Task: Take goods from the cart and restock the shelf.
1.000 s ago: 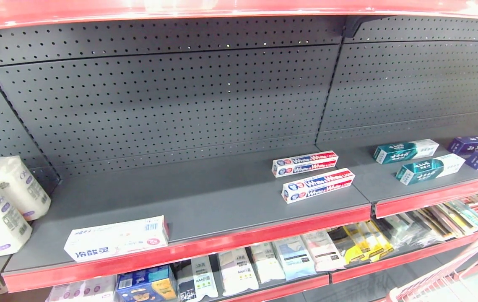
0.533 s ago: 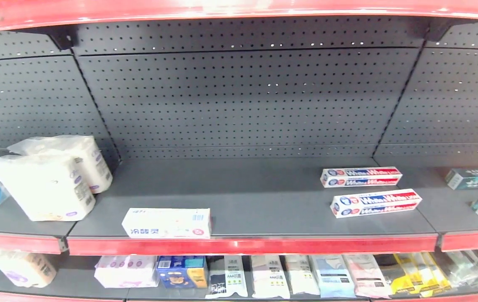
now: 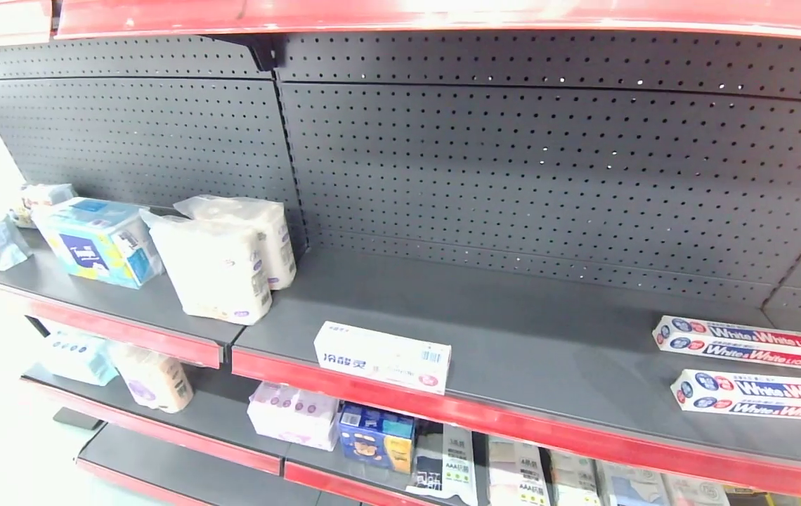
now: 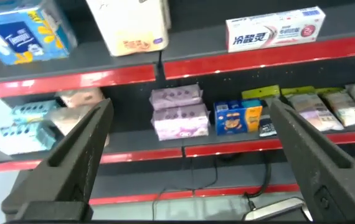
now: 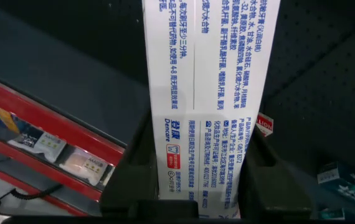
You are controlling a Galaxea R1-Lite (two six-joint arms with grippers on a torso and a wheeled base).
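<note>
The right gripper point(image 5: 205, 186) clamps a white toothpaste box point(image 5: 210, 93) upright, well right of the lone white box point(image 3: 381, 356) on the shelf point(image 3: 527, 330). It would sit best laid flat just beside that box, long side forward. The left gripper point(image 4: 190, 155) gapes empty, lower than that box; the held box is cut off at the edge, so whether the two match is unsure.

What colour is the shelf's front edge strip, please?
The edge strip is red, clearest in the head view.

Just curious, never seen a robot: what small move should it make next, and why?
Probably swing the right gripper leftward: it clamps a white toothpaste box, and a similar white box lies on the shelf with bare space beside it.
</note>
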